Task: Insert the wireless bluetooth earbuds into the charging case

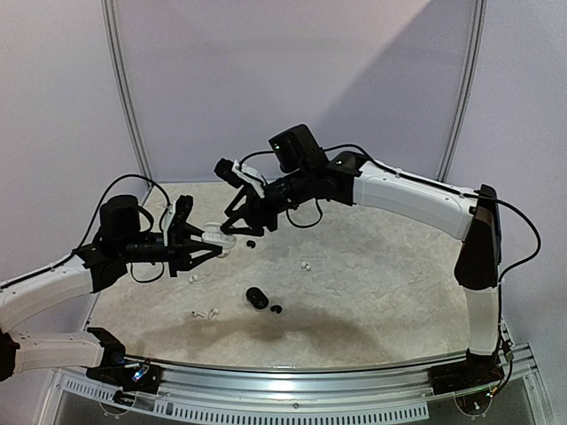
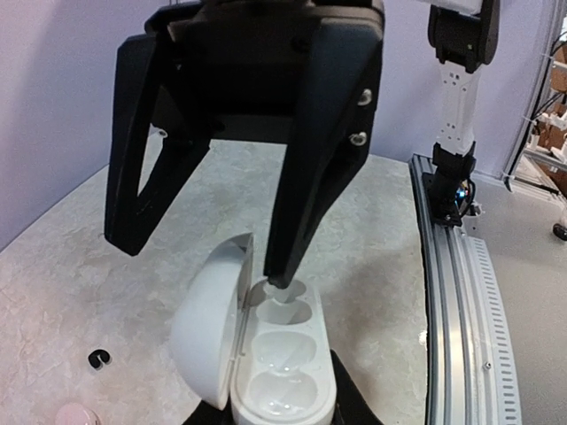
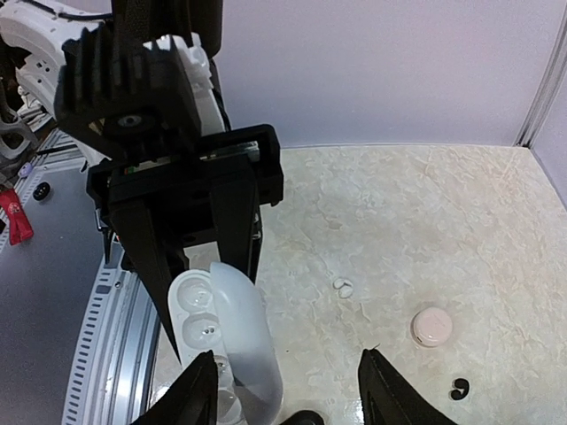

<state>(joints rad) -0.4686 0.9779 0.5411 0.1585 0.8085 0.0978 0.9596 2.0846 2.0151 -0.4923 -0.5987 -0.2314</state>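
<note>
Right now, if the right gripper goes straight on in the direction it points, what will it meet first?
The open white charging case held in the left gripper. The right gripper points down at it with jaws apart, one fingertip seemingly touching it; depth is unclear.

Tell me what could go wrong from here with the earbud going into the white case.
The earbud under one finger of the right end effector looks only partly seated in the case; it may pop out when that finger lifts. The left end effector seems to hold the case above the table, so pushing could twist it. The finger stands close beside the open lid and might knock it.
</note>
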